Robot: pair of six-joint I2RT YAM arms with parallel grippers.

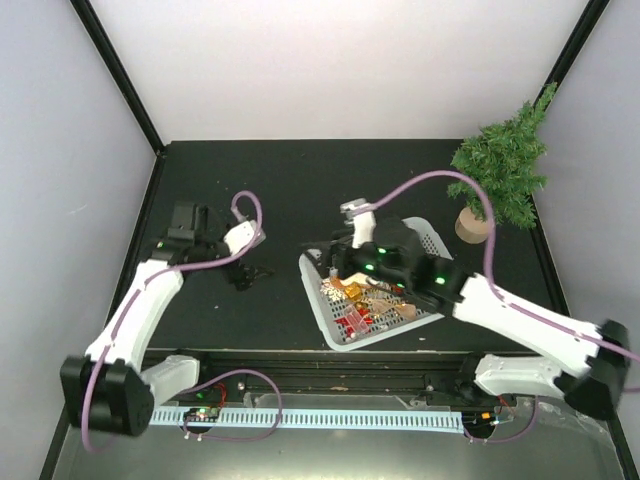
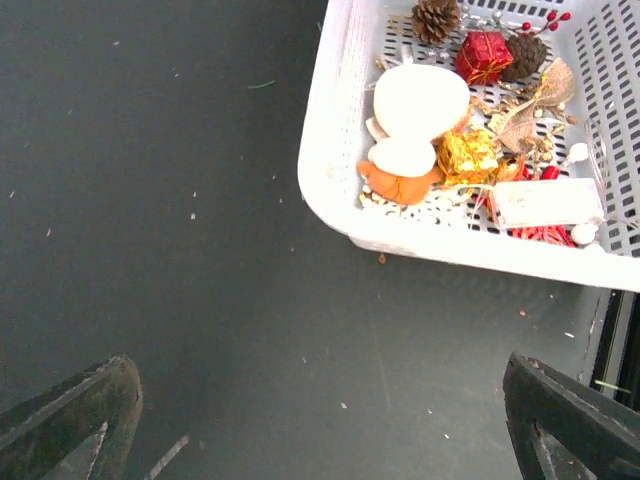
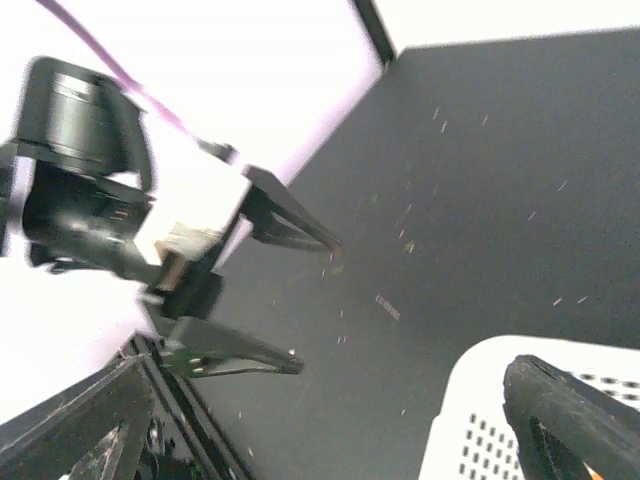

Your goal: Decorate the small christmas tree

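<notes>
The step in hand looks to be taking a first ornament from the white perforated plastic basket [image 2: 325,130]. The right claw [image 3: 325,400] hangs at the basket's far left corner, its fingers wide apart with nothing between them. The left claw [image 2: 320,400], likewise spread and empty, hangs well above the black bench [image 1: 280,180] just left of the basket.

To do it well, the right claw should come down on a piece lying clear of the tangle, such as the red foil gift box [image 2: 483,55]. It should then lift straight up so nothing snags.

The small green bristly christmas tree on its round wooden base [image 1: 500,160] stands at the bench's far right corner, apart from the basket. No ornament shows on it.

Counted: one tree, one basket, two brown pine cones [image 2: 435,18], one red box, one gold foil gift box [image 2: 468,155] and two white oval discs [image 2: 420,100].
</notes>
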